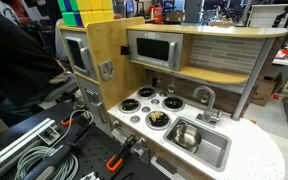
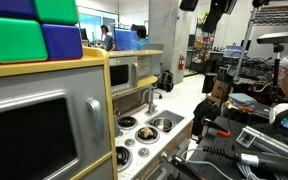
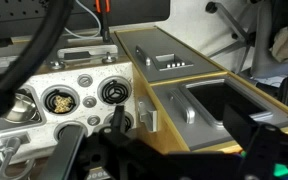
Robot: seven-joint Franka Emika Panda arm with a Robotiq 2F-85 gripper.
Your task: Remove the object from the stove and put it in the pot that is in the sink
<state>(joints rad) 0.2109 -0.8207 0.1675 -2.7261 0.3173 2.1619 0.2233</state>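
Note:
The small yellowish-tan object (image 1: 157,118) lies on the stove (image 1: 149,106), on the front burner nearest the sink (image 1: 216,152). The object also shows in the wrist view (image 3: 59,101) and in an exterior view (image 2: 127,122). The shiny steel pot (image 1: 186,133) stands in the sink basin under the curved faucet (image 1: 204,97). My gripper (image 3: 184,150) shows in the wrist view and at the top edge of the second exterior view. Its dark fingers are spread wide with nothing between them. It is high in front of the kitchen, well away from the object.
A grey microwave-like box (image 1: 154,48) sits above and behind the stove, and an oven door fills the right of the wrist view (image 3: 204,100). A wooden side panel with an oven door (image 1: 79,55) stands beside the stove. Cables and black equipment lie in front (image 1: 44,150).

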